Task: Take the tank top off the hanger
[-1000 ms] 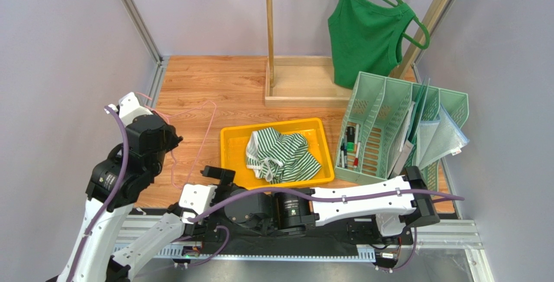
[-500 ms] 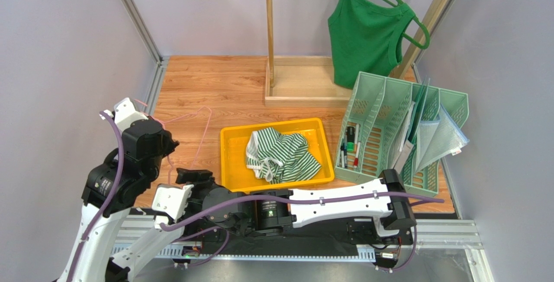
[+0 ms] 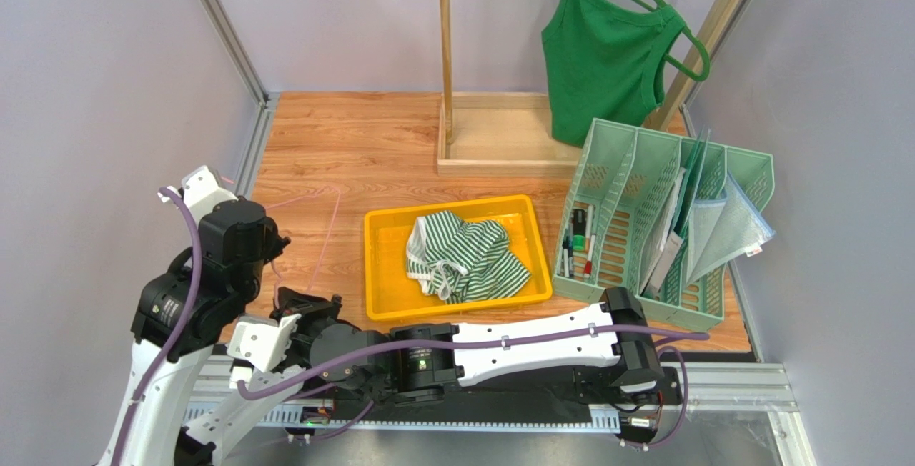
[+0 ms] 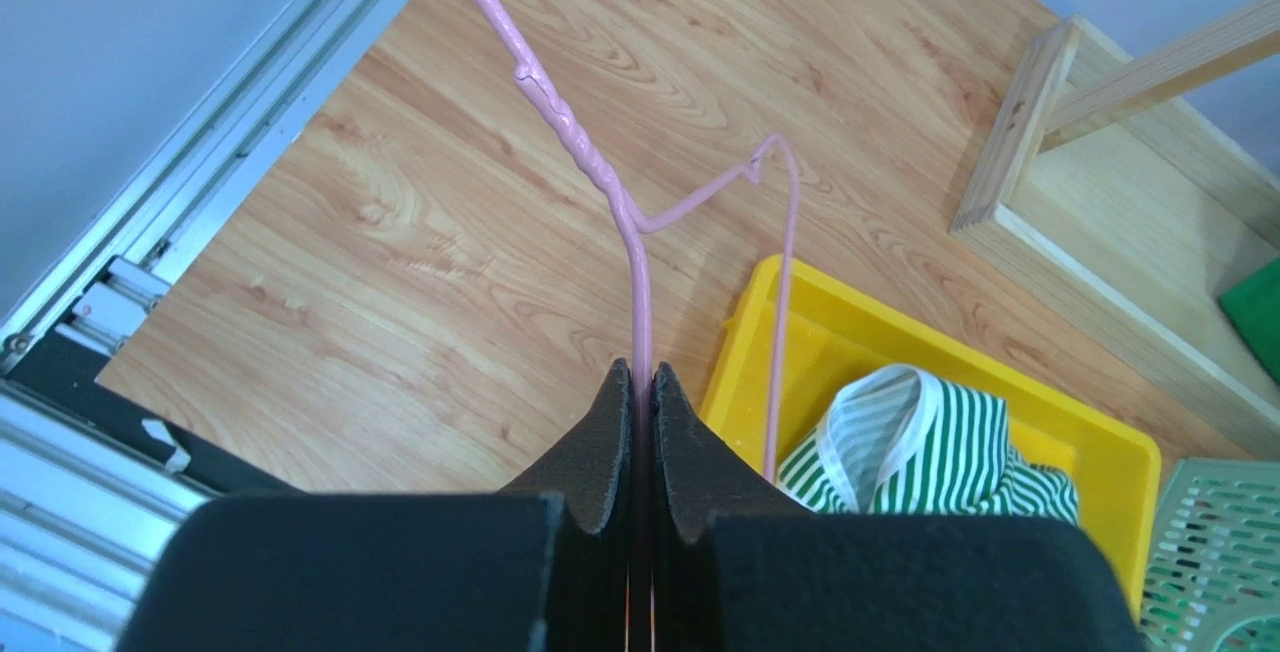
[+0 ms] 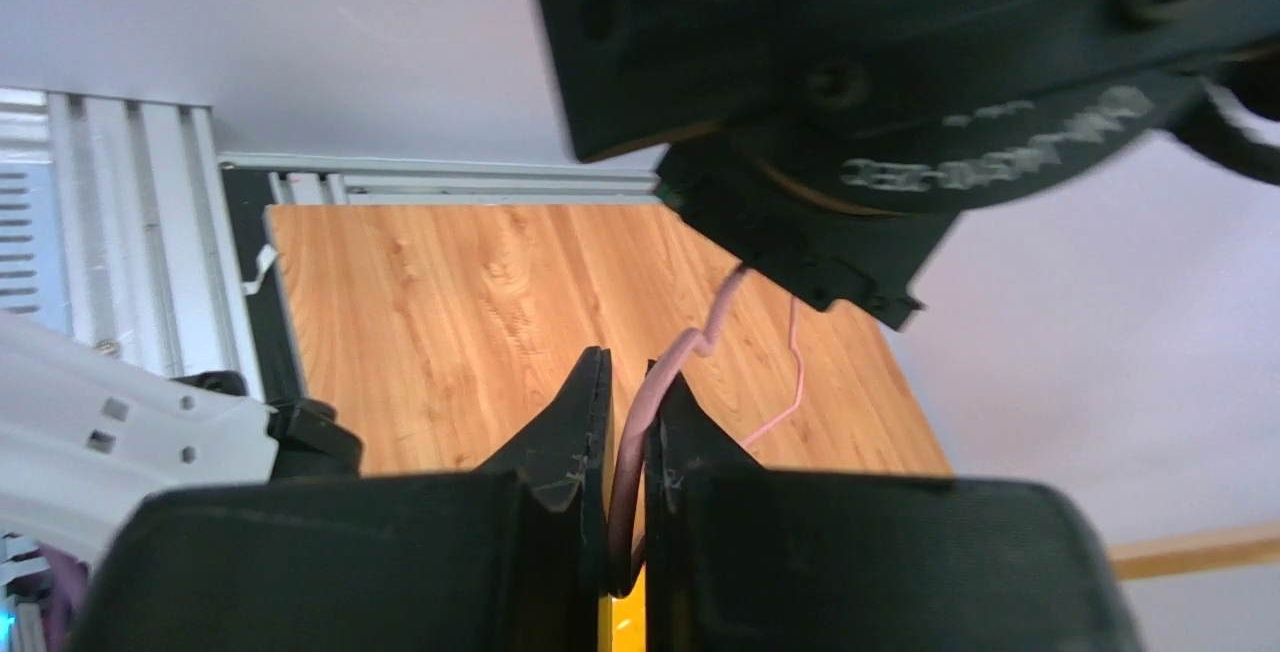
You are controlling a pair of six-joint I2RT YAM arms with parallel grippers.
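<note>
The green-and-white striped tank top (image 3: 464, 255) lies crumpled in the yellow plastic tray (image 3: 378, 262), apart from the thin pink wire hanger (image 4: 640, 292). My left gripper (image 4: 640, 379) is clamped on the wire of that hanger, and my right gripper (image 5: 628, 382) pinches it too, above the wooden table (image 3: 344, 144). I judge the removal done. Next I must only lay the hanger down gently and let go.
</note>
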